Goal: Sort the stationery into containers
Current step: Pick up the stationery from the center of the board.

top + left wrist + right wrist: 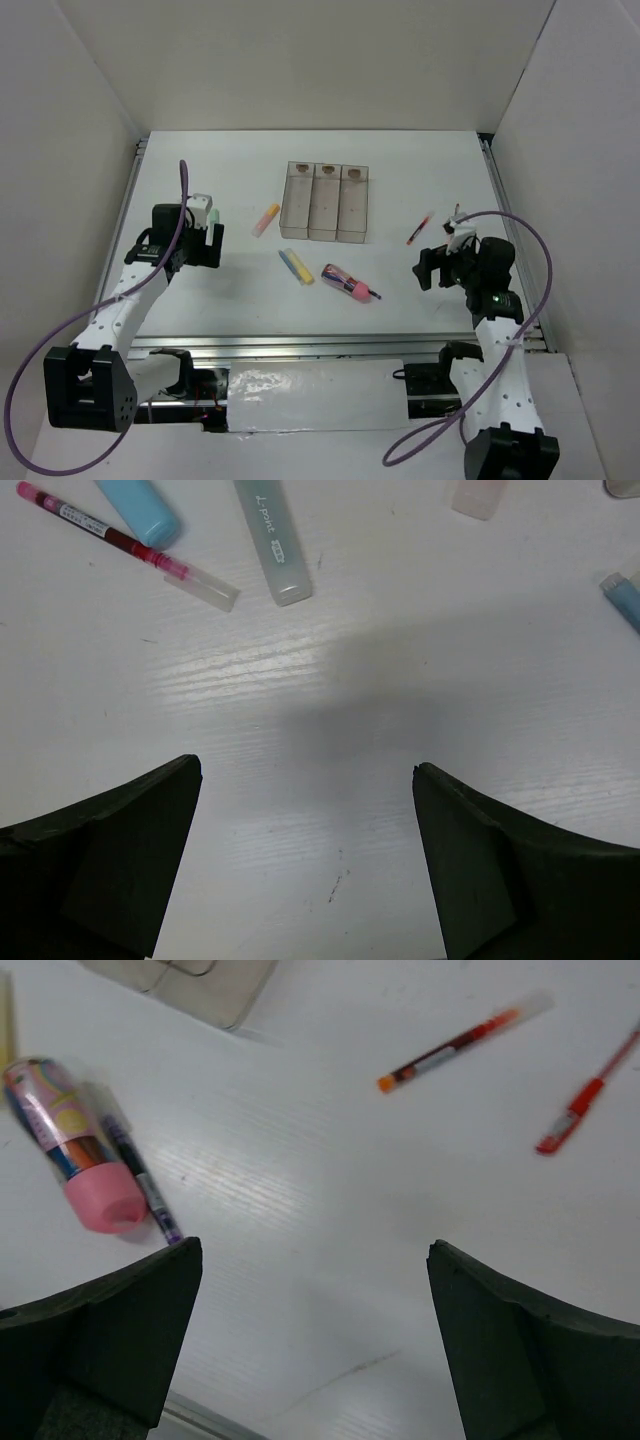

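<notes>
While both arms hang low over the white, faintly grained bench (420, 160), the left fingers (110, 860) stand wide apart with nothing between them, two matte black wedges above bare surface. Beyond them lie a clear-capped red pen (125, 542), a rounded light-blue marker (140, 508) and a frosted grey-green marker (272, 540). The right fingers (530, 1340) are spread just as wide and hold nothing. Ahead of them lie a fat pink-capped marker (75, 1150) with a glossy patterned barrel, a slim dark purple pen (140, 1175) right beside it, and an orange-tipped red pen (460, 1045). The three clear plastic bins (325, 200), narrow rectangles joined side by side, sit mid-bench. An orange-yellow marker (265, 220) lies just left of them, and a blue and yellow pair (295, 266) lies nearer the arms.
</notes>
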